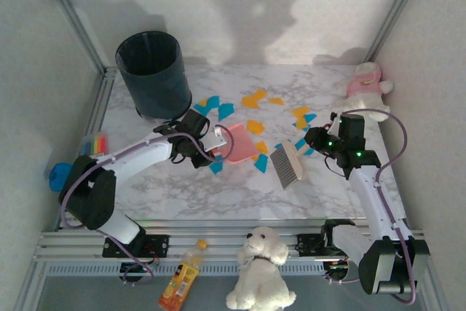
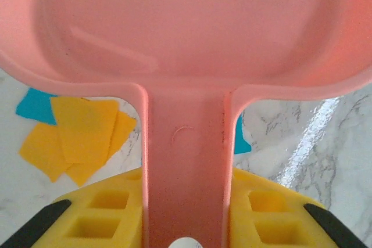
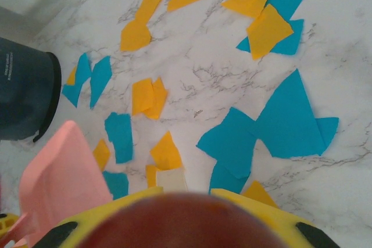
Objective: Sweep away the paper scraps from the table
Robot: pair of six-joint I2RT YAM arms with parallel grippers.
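the left gripper (image 1: 217, 141) pinches the handle of the pink dustpan (image 1: 240, 142), jaws pressed against it. orange and teal paper scraps (image 1: 255, 127) lie scattered across the middle of the table (image 1: 204, 194), around the pan. the right gripper (image 1: 314, 140) sits at the handle end of the brush (image 1: 287, 167); its jaws are closed on the handle.

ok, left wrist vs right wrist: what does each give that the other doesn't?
Left wrist: the pink dustpan close up, its handle clamped between the left fingers. Right wrist: the dark bin at the left edge, and a wide scatter of paper scraps across the table. Both: the dustpan, orange and teal scraps, the marble tabletop.
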